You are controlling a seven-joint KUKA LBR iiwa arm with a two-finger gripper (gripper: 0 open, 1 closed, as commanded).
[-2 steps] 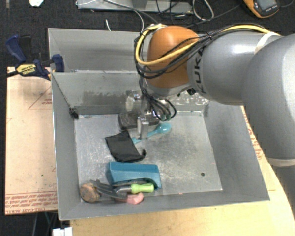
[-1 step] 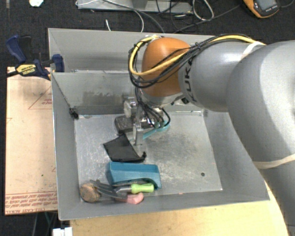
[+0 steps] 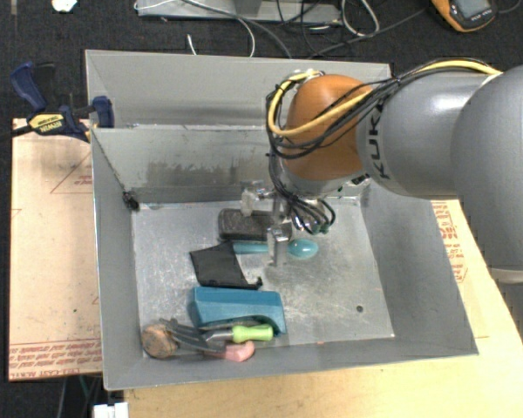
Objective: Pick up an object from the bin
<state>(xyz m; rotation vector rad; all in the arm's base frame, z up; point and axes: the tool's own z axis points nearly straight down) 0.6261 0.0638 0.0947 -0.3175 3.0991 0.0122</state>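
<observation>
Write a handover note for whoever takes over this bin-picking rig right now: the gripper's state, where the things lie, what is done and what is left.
Gripper: low over the middle of the bin, between a dark grey block on its left in the view and a small teal egg-shaped thing on its right. Whether it grips anything cannot be told.
Other things: a black flat piece just nearer the camera; a blue box at the near wall, heaped with a green pen-like thing, a pink thing and a brown round brush.
Done: the arm is down in the bin.
Left: nothing is seen lifted; grasp and lift not yet done.
</observation>
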